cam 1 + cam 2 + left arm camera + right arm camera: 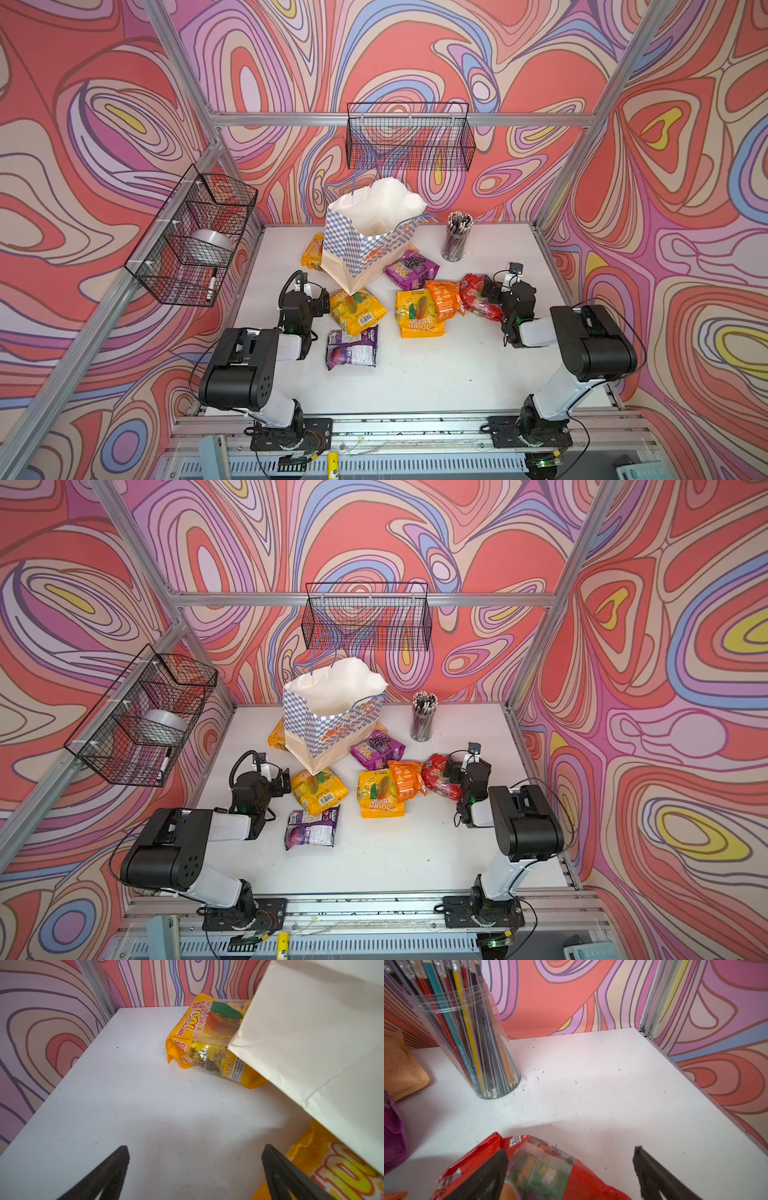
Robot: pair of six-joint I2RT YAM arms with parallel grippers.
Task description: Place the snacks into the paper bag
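While the white table [436,374] fills the lower middle of both top views, the paper bag [365,245] stands just above centre, mouth open, its lowest corner overlapping a yellow packet [356,309]. Left of that packet, the left end effector [195,1150] hangs with jaws spread wide, holding nothing. Right of centre, the right end effector [569,1151] is equally wide, one finger [483,1176] over the red packet [482,297], not clamping it. Every snack lies outside the bag: second yellow packet [417,313], orange packet [445,299], upper purple packet [411,270], lower purple packet [352,347], third yellow packet [312,251] at the bag's left. A pencil cup [456,241] stands upper right.
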